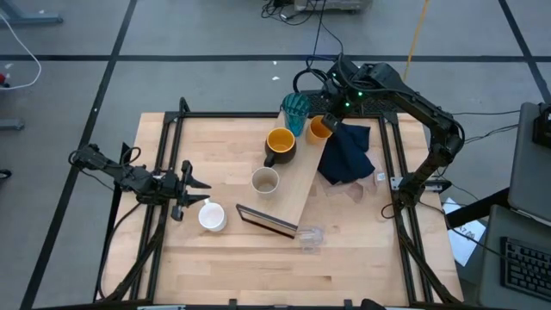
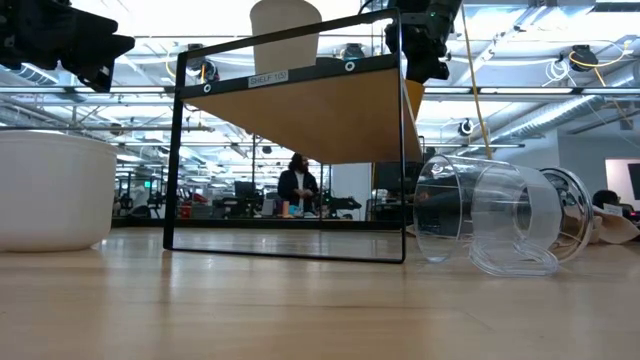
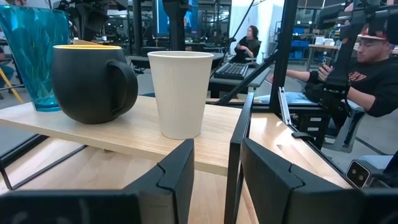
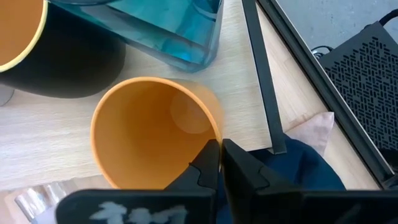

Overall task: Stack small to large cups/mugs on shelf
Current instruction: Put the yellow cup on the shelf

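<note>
Bench-side of the shelf [image 1: 293,194], the left end effector [image 1: 191,191] waits half-spread by the white mug [image 1: 212,217], while at its far end the right end effector [image 4: 219,163] pinches the orange cup [image 4: 152,127] by its thin, likely light, slippery rim.
</note>
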